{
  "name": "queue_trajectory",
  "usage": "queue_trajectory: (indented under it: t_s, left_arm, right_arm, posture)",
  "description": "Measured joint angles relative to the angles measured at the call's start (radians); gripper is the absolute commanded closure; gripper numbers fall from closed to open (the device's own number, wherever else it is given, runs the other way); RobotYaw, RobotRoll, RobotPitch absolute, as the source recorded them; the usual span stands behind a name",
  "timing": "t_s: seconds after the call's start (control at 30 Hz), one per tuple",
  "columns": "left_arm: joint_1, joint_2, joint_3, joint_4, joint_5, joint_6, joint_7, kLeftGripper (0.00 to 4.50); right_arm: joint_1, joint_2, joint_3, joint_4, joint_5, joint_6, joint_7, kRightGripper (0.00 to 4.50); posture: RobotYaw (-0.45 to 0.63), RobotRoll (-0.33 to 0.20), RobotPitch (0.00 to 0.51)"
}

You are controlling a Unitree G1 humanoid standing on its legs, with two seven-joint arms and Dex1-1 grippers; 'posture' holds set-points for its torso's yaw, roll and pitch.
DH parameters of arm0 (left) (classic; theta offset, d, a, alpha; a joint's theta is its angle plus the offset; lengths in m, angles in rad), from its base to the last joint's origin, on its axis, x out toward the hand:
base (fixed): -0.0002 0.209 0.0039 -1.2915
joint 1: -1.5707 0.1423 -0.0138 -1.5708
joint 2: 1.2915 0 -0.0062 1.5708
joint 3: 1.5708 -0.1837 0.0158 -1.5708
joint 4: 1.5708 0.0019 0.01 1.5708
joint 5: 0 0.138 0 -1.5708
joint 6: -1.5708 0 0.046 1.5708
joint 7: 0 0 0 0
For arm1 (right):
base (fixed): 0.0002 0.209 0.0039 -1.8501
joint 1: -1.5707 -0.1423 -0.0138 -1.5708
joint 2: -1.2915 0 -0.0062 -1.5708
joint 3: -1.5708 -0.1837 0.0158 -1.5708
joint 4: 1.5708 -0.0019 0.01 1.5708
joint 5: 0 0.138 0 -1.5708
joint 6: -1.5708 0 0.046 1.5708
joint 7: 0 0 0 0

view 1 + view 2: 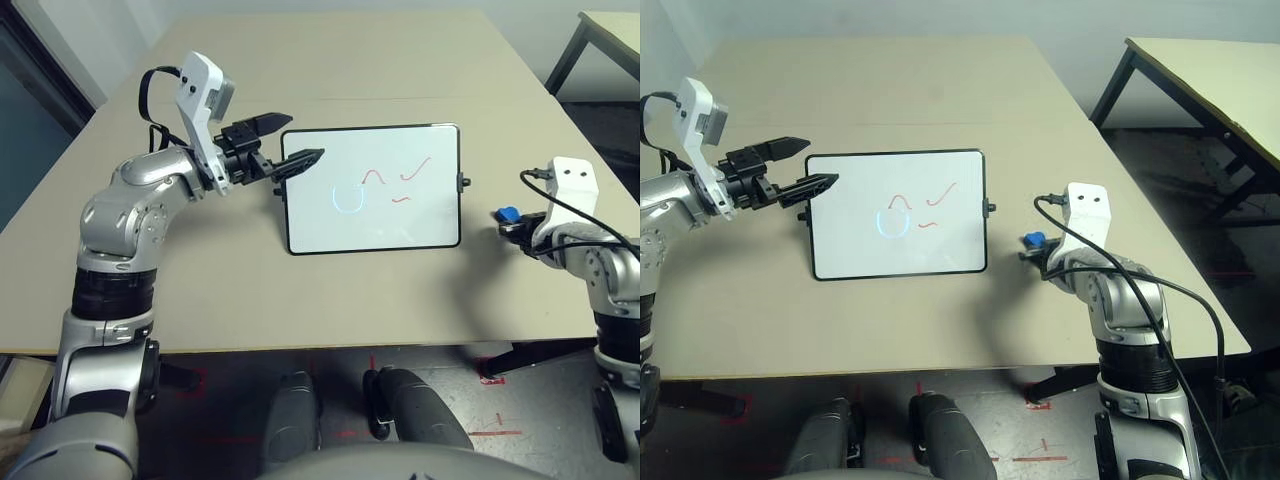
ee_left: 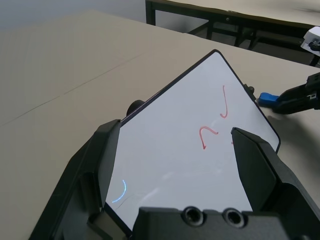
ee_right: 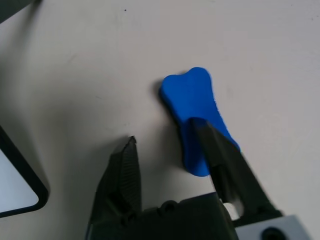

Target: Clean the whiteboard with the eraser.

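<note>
The whiteboard (image 1: 380,215) stands tilted on the tan table, black-framed, with a blue U-shaped mark and red squiggles. My left gripper (image 1: 302,136) hovers open over its far left corner, and one fingertip (image 1: 310,156) overlaps the board's left edge. The left wrist view looks down between the fingers onto the whiteboard (image 2: 190,165). The blue eraser (image 3: 192,107) rests on the table to the right of the board. My right gripper (image 3: 164,131) is open beside it; one finger (image 3: 220,150) lies across the eraser's near end, and the other finger stands clear over bare table. Nothing is gripped.
A second table (image 1: 1205,70) stands off to the back right, beyond a gap of dark floor. A black cable (image 1: 1170,290) loops along my right forearm. The table's front edge (image 1: 300,345) runs just ahead of my body.
</note>
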Motion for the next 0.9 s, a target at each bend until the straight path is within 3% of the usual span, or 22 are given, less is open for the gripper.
queue_trajectory:
  t_s: [0.13, 0.4, 0.9]
  left_arm:
    - [0.004, 0.001, 0.001, 0.000, 0.000, 0.000, 0.002, 0.00]
    - [0.003, 0.001, 0.000, 0.001, 0.008, 0.000, 0.003, 0.00]
    - [0.000, 0.001, 0.001, 0.004, 0.013, 0.000, 0.002, 0.00]
  right_arm:
    - [-0.020, -0.029, 0.000, -0.024, 0.005, 0.034, 0.018, 0.03]
    - [-0.094, -0.068, -0.008, -0.027, 0.009, 0.040, 0.036, 0.03]
    - [-0.081, -0.093, 0.006, 0.281, -0.029, -0.160, 0.083, 0.03]
  posture:
    - [-0.01, 0.000, 0.115]
    - [-0.01, 0.000, 0.114]
    - [0.01, 0.000, 0.119]
